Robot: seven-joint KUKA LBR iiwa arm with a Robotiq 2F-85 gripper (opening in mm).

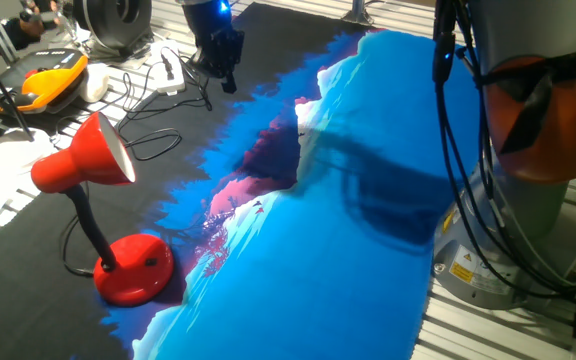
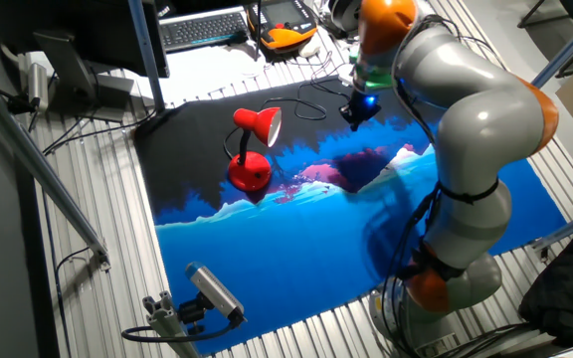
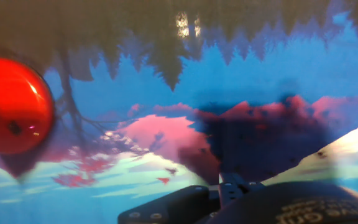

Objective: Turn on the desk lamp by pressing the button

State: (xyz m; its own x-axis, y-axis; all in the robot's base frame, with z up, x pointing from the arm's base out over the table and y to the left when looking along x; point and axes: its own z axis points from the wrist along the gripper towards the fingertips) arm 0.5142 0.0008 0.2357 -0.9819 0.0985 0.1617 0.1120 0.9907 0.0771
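Note:
The desk lamp (image 1: 83, 160) stands at the near left of the mat, red cone shade tilted up on a thin black neck. Its round red base (image 1: 133, 268) sits where the black and blue parts of the mat meet. In the other fixed view the lamp (image 2: 251, 149) is left of the arm. The hand view shows the base (image 3: 11, 106) at the left edge, with the button (image 3: 14, 129) as a small dark dot on top. My gripper (image 1: 228, 80) hangs above the middle of the mat, well away from the lamp, and its black fingers show no readable gap. In the other fixed view the gripper (image 2: 356, 112) is to the right of the shade.
A blue mountain-print mat (image 1: 348, 230) covers the table. The lamp's black cord (image 1: 153, 145) loops behind it. An orange-and-black gadget (image 1: 43, 85) and black cables (image 1: 163, 72) lie at the far left. The arm's base (image 1: 528, 180) stands at the right.

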